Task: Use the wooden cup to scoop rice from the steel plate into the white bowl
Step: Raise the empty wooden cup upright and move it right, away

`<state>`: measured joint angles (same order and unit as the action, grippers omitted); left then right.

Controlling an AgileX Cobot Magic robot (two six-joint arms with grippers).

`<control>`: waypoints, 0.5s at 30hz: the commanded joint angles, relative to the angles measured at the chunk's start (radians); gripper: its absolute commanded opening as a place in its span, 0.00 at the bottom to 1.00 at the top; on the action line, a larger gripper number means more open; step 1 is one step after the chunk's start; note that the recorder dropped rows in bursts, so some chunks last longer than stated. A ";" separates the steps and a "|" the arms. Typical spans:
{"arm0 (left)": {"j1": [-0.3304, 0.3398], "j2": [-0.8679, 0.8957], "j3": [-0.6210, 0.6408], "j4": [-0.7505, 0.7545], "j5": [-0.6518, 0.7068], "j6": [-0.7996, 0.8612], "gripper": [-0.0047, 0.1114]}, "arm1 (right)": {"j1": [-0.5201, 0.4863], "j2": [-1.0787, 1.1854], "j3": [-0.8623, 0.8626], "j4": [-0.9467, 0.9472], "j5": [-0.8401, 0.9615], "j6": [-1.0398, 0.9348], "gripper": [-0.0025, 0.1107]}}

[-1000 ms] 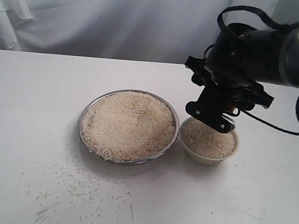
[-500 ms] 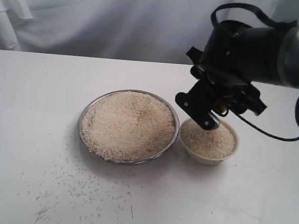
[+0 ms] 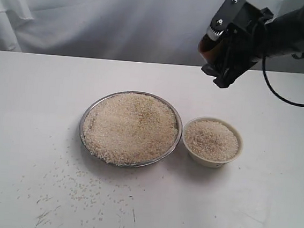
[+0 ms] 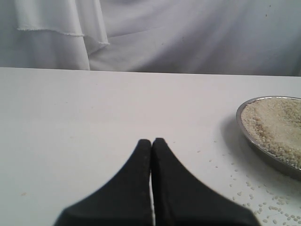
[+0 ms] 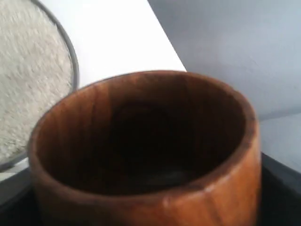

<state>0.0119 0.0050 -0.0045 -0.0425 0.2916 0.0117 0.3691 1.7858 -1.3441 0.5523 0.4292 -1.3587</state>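
The right tool (image 3: pixel 218 50) hangs high over the far right part of the counter (image 3: pixel 28 107), clamped on the wooden cup (image 3: pixel 205 45); the cup sits between the 2 black fingers, tilted, well above and behind the white bowl (image 3: pixel 209 161) and apart from it. In the right wrist view the wooden cup (image 5: pixel 155 202) fills most of the picture, its reddish-brown wall in front and its dark inside open to the camera; dark parts of the tool show at both of its sides.

The steel plate (image 3: pixel 83 122) rests near the middle of the counter, heaped with rice (image 3: pixel 131 125) almost to its rim; the white bowl stands just beside it on the right, the 2 rims nearly touching, and it holds a mound of rice (image 3: pixel 211 139) up to about its rim. Loose grains (image 3: pixel 80 188) lie scattered on the counter in front of the plate, toward the left.

The left tool (image 4: pixel 151 146) hovers high over bare counter with its 2 fingers pressed together and nothing between them; the steel plate (image 4: pixel 240 115) with its rice (image 4: pixel 277 122) lies off to one side of it, with scattered grains (image 4: pixel 244 193) between. A white cloth (image 3: pixel 96 17) hangs behind the counter.
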 commanded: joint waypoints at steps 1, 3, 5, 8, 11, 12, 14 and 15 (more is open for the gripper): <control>-0.002 -0.005 0.005 -0.001 -0.006 -0.003 0.04 | -0.068 -0.031 0.023 0.591 0.252 -0.385 0.02; -0.002 -0.005 0.005 -0.001 -0.006 -0.003 0.04 | -0.098 -0.032 0.060 0.803 0.403 -0.538 0.02; -0.002 -0.005 0.005 -0.001 -0.006 -0.003 0.04 | -0.122 -0.030 0.115 0.949 0.561 -0.672 0.02; -0.002 -0.005 0.005 -0.001 -0.006 -0.003 0.04 | -0.133 -0.030 0.218 1.050 0.606 -0.757 0.02; -0.002 -0.005 0.005 -0.001 -0.006 -0.003 0.04 | -0.133 -0.028 0.289 1.045 0.639 -0.757 0.02; -0.002 -0.005 0.005 -0.001 -0.006 -0.003 0.04 | -0.133 -0.028 0.306 1.045 0.671 -0.757 0.02; -0.002 -0.005 0.005 -0.001 -0.006 -0.003 0.04 | -0.133 -0.028 0.329 1.042 0.734 -0.757 0.02; -0.002 -0.005 0.005 -0.001 -0.006 -0.003 0.04 | -0.131 -0.028 0.338 1.036 0.748 -0.757 0.02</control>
<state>0.0119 0.0050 -0.0045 -0.0425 0.2916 0.0117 0.2401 1.7651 -1.0344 1.5627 1.0927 -2.1014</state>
